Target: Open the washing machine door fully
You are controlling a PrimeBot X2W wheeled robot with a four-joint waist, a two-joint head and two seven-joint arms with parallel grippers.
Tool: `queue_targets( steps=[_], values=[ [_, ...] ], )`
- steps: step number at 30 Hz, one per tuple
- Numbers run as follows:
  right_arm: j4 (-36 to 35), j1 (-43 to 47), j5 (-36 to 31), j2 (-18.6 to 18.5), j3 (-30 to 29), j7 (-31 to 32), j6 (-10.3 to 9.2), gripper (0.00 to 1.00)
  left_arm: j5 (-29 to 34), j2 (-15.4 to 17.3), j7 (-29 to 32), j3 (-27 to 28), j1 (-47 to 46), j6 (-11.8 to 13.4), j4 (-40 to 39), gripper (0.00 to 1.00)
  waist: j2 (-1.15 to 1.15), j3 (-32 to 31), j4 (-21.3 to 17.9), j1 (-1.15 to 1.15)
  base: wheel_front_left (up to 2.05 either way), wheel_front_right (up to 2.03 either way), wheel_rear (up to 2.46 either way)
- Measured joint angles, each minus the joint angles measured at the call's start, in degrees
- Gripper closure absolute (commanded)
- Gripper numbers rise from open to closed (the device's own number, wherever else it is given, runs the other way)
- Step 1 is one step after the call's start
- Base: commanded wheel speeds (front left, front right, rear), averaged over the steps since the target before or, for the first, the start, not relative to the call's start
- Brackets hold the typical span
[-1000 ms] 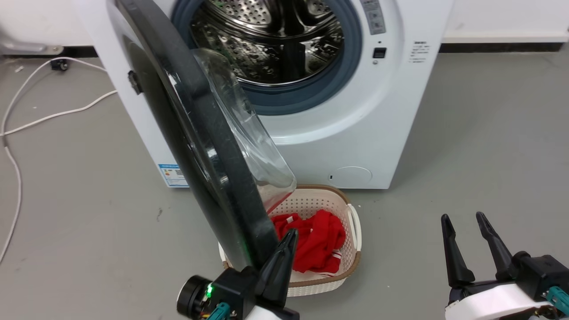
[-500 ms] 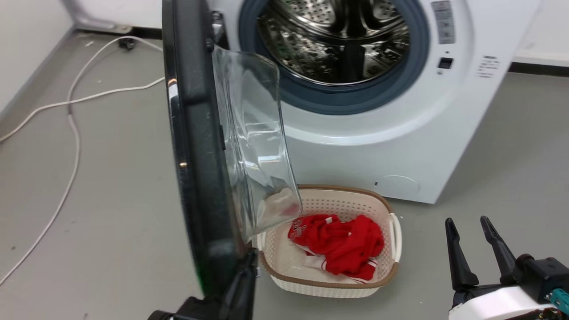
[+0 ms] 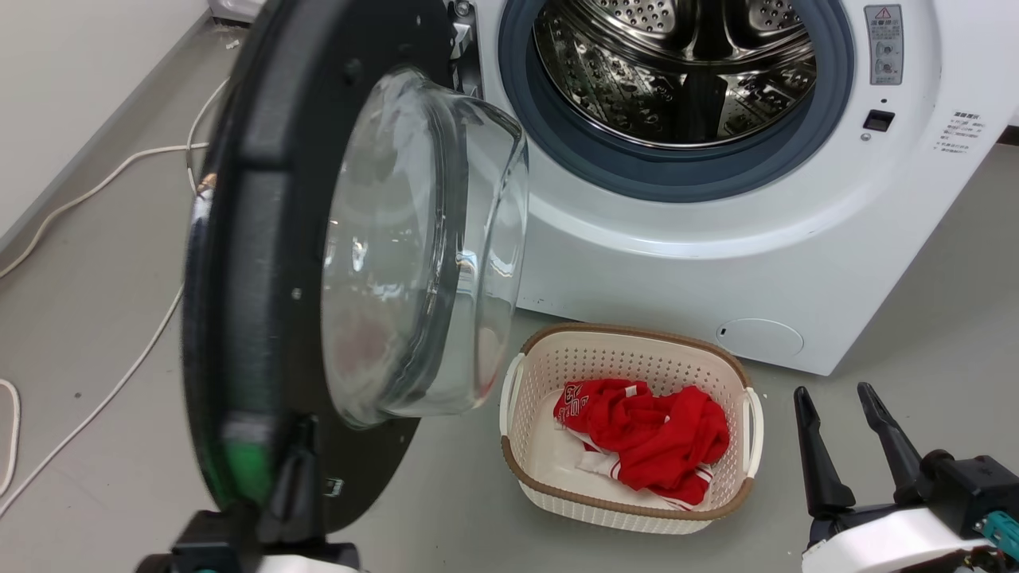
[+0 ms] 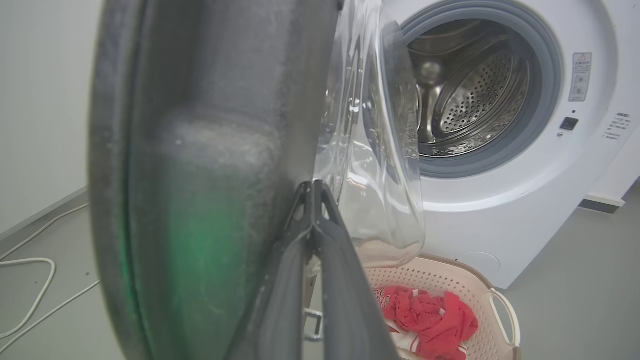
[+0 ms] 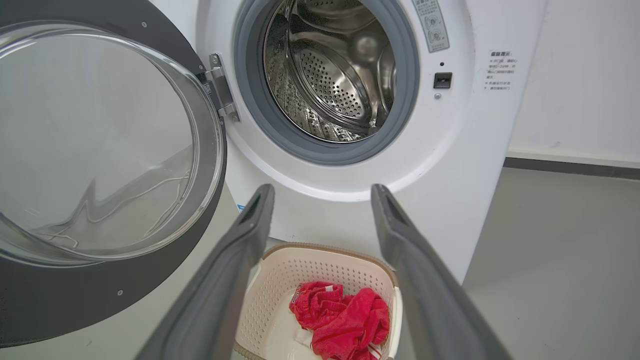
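Nothing I can read: warning-triangle sticker and small print on washing machine, too fine.

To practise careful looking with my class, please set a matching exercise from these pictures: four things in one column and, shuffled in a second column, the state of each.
Column one
1. washing machine door
2. laundry basket
3. left gripper
4. right gripper

Column two
A. open, holding nothing
B. on the floor, red cloth inside
C. standing open, clear of the drum
D. shut, beside the door

Pairs: 1-C, 2-B, 3-D, 4-A
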Motion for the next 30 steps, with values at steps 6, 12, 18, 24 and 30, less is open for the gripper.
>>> queue_targets(
  steps=[6, 12, 18, 24, 30],
  values=[
    [-0.3, -0.6, -0.2, 0.0, -0.1, 0.5, 0.0, 0.0, -3.5, 2.6, -1.5, 6.6, -1.9, -0.3, 2.4, 1.0, 0.0, 0.9, -0.6, 0.0, 0.0, 0.0, 0.0],
    [-0.5, -1.0, -0.4, 0.0, -0.4, 0.9, -0.01, 0.0, -7.3, 5.4, -3.1, 13.2, -4.4, -1.4, 6.8, 1.0, 0.0, 2.0, -1.4, 0.0, 0.0, 0.0, 0.0],
    [-0.5, -2.0, -0.4, 0.0, -0.6, 0.9, 0.0, 0.0, -9.6, 6.7, -4.6, 17.9, -7.0, -2.7, 11.4, 1.0, 0.0, 3.0, -2.0, 0.0, 0.0, 0.0, 0.0],
    [-0.3, -2.9, -0.5, 0.0, -0.6, 0.9, 0.0, 0.0, -10.9, 8.6, -5.4, 21.7, -10.6, -4.5, 15.8, 1.0, 0.0, 3.8, -2.5, 0.0, 0.0, 0.0, 0.0],
    [-0.1, -3.3, -0.5, 0.0, -0.6, 0.7, 0.0, 0.0, -11.9, 10.5, -5.5, 24.7, -14.1, -6.7, 20.3, 1.0, 0.0, 4.3, -2.9, 0.0, 0.0, 0.0, 0.0]
  ],
)
